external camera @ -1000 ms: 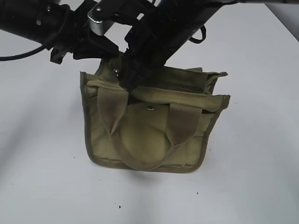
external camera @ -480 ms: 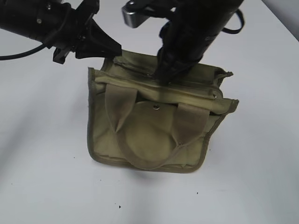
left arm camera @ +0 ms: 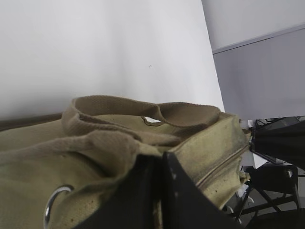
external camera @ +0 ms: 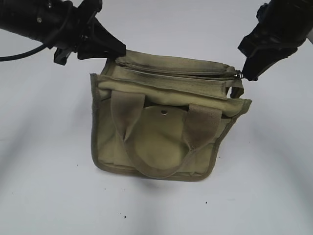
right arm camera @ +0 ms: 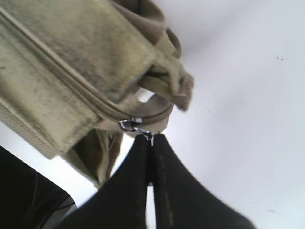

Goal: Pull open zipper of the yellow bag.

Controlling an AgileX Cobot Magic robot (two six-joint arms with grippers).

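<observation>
Bag point(external camera: 161, 132) stands upright on white table point(external camera: 44, 186), handles point(external camera: 156, 166) drooping down the front, snap point(external camera: 164, 112) on the near face; left gripper point(external camera: 115, 51) clamped on the bag's top back-left corner, jaws pressed together over the cloth in the left wrist view point(left arm camera: 159, 191); right gripper point(external camera: 247, 73) at the top right end, jaws closed tight, pinching the small metal pull tab point(right arm camera: 138, 128); zipper point(external camera: 181, 74) runs along the bag's top, slider at its right end; metal ring point(left arm camera: 53, 202) shows beside the left fingers.
</observation>
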